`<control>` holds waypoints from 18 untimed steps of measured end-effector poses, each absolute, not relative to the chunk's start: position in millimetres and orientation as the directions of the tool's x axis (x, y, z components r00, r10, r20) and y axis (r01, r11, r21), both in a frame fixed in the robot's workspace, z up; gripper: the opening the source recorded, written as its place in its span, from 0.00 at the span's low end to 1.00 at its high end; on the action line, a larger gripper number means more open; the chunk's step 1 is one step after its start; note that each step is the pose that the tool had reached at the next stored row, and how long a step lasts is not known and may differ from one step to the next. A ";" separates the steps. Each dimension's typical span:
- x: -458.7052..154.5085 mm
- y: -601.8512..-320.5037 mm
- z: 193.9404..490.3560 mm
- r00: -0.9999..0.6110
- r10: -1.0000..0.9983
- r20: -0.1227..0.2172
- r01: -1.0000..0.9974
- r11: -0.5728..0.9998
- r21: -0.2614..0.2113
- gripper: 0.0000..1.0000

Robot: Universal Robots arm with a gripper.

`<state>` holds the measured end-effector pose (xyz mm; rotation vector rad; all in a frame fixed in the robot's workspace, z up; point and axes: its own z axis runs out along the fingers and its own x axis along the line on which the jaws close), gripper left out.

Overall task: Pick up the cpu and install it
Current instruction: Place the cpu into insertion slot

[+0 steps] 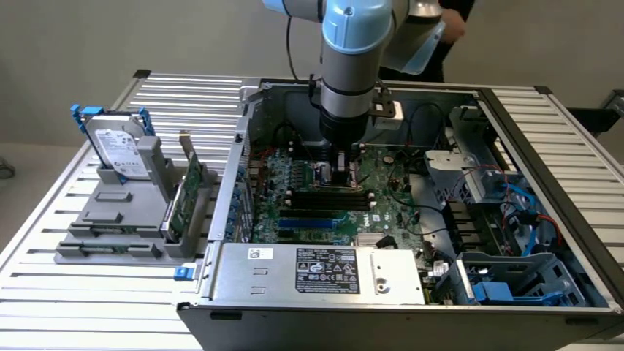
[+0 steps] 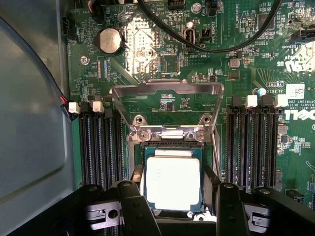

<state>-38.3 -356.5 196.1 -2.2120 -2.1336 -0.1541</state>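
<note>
With the gripper point(image 2: 179, 189) spread and its fingers flanking the cpu point(image 2: 172, 177) in the open socket point(image 2: 172, 145), we should seat it flat, square to the socket's edges, never forced.

The cpu point(image 2: 173, 183) lies flat in the socket point(image 2: 170, 146) near the frame's centre, between the two black fingers point(image 2: 132, 202) of the gripper point(image 2: 179, 211), which stand apart. The metal plate point(image 2: 167, 91) beyond it is swung open. Memory slots point(image 2: 98, 145) flank the socket.
</note>
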 end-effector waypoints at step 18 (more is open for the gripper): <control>-38.3 -355.2 193.7 0.034 0.993 0.113 0.999 -0.037 0.023 0.55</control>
